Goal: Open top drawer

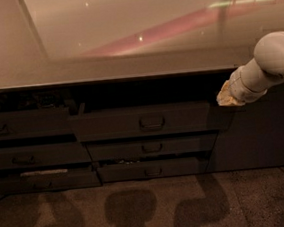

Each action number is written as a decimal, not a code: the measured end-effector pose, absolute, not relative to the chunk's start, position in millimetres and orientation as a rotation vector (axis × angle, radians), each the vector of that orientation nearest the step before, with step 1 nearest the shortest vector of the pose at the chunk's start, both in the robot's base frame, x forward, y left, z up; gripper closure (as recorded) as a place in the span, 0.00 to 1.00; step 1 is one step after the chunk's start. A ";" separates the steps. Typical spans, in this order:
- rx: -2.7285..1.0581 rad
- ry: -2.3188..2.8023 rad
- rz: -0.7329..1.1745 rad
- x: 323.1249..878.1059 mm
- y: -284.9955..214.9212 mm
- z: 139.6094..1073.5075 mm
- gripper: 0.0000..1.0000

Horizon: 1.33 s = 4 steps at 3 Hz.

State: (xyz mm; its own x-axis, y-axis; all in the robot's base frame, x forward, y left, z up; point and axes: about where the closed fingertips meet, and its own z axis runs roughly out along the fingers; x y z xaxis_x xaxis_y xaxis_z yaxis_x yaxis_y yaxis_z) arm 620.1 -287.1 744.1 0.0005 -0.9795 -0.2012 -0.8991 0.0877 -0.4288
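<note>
1. Gripper: yellowish tip on white arm, entering from R. Sits at upper R corner of top drawer front, just under counter edge. Open/closed state: cannot tell.
2. Top drawer: widest dark front, centre of unit, directly under counter; dark gap above it. Loop handle at mid-front, well L of gripper.
3. Below it: two narrower drawers, middle and bottom, each w/ similar handle.
4. L stack: top one ajar, indistinct contents showing.
5. R side: plain dark panel under arm.
6. Floor: speckled, w/ three rounded shadows.
</note>
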 end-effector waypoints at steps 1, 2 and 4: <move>-1.844 1.932 -0.243 620.1 -287.1 744.1 0.35; -1.844 1.932 -0.243 620.1 -287.1 744.0 0.12; -1.846 1.950 -0.225 622.3 -288.6 735.7 0.00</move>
